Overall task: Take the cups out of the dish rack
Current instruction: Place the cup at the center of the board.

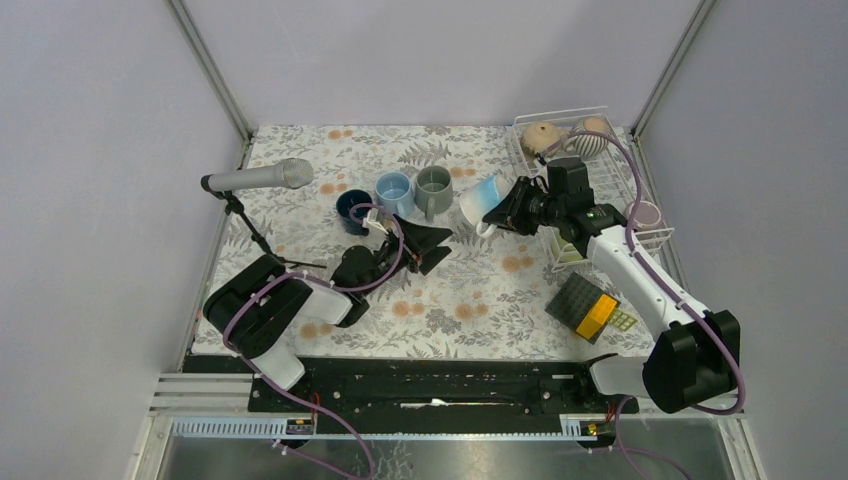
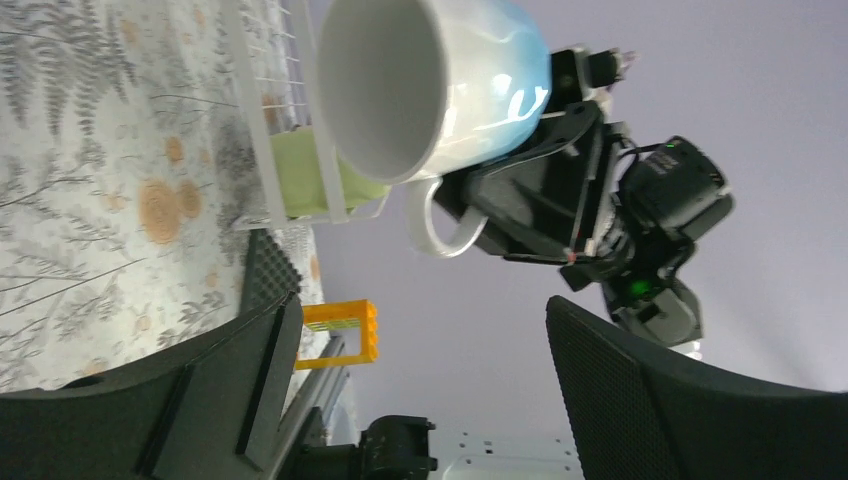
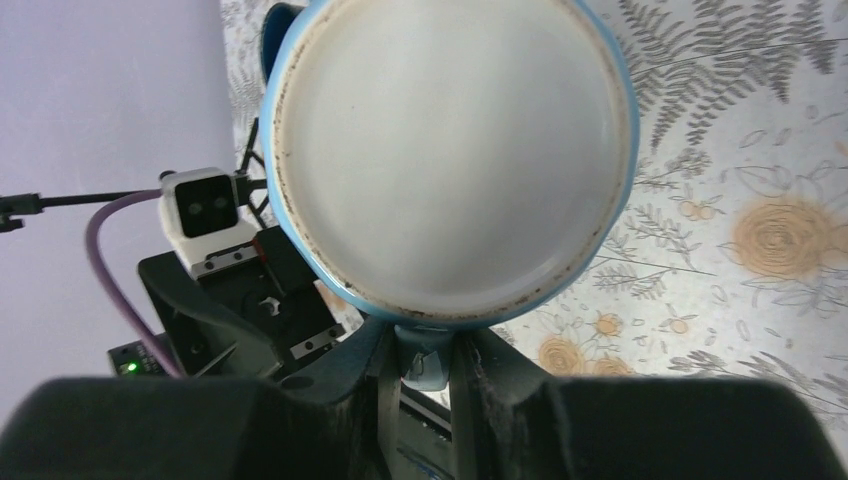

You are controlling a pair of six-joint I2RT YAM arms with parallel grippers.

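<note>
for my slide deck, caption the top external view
Right gripper holds a blue-and-white mug sideways, mouth facing the open left gripper.

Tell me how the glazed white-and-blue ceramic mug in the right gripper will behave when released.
The glazed white-and-blue mug looks rigid and breakable; lower it gently. Its shiny glaze may slip in the narrow pinch of the right gripper. Held on its side, it could roll if dropped, though the handle should stop it.

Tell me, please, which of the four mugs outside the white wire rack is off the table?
The blue-and-white mug, tilted in the right gripper; the dark blue mug, pale blue mug and grey mug stand on the table.
</note>
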